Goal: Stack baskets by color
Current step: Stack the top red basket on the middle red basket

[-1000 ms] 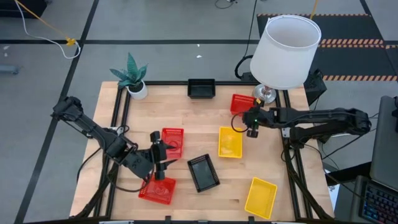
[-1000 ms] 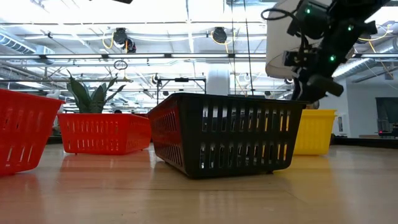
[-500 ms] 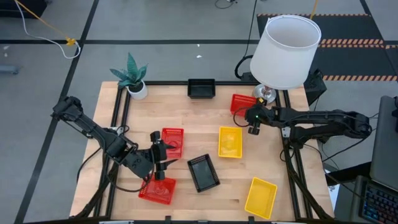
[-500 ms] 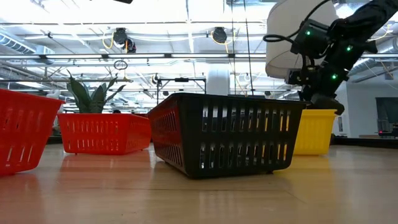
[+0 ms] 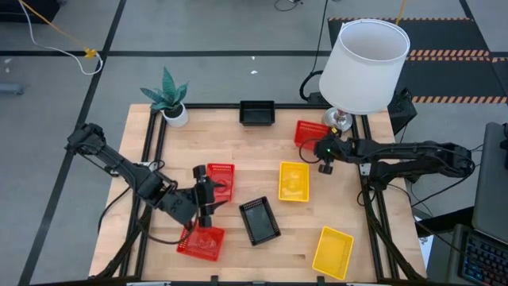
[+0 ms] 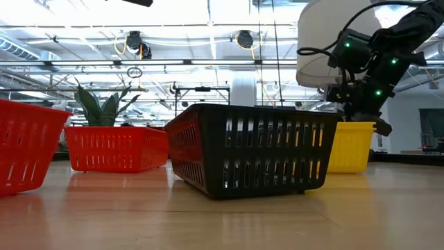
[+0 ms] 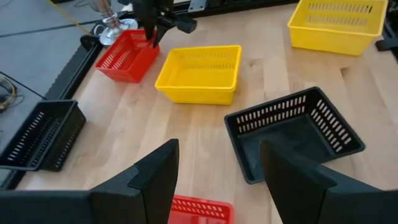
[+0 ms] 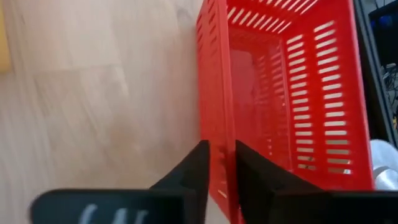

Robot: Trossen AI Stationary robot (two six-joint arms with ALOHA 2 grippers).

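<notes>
I am closing the right gripper (image 8: 219, 180) over the near wall of the red basket (image 5: 308, 132) at the far right of the table, beside the lamp (image 5: 363, 65); its fingers are straddling that rim, pinching it or nearly so. By my judgement this is the pick-up step for the red stack, and the next move calls for a clean lift, then a carry across to the two red baskets (image 5: 220, 181) near the left gripper (image 5: 202, 208), which is hanging part open and empty over them. The right wrist view is showing me the rim between the fingers; the overhead view is hiding that but giving me the whole layout.
</notes>
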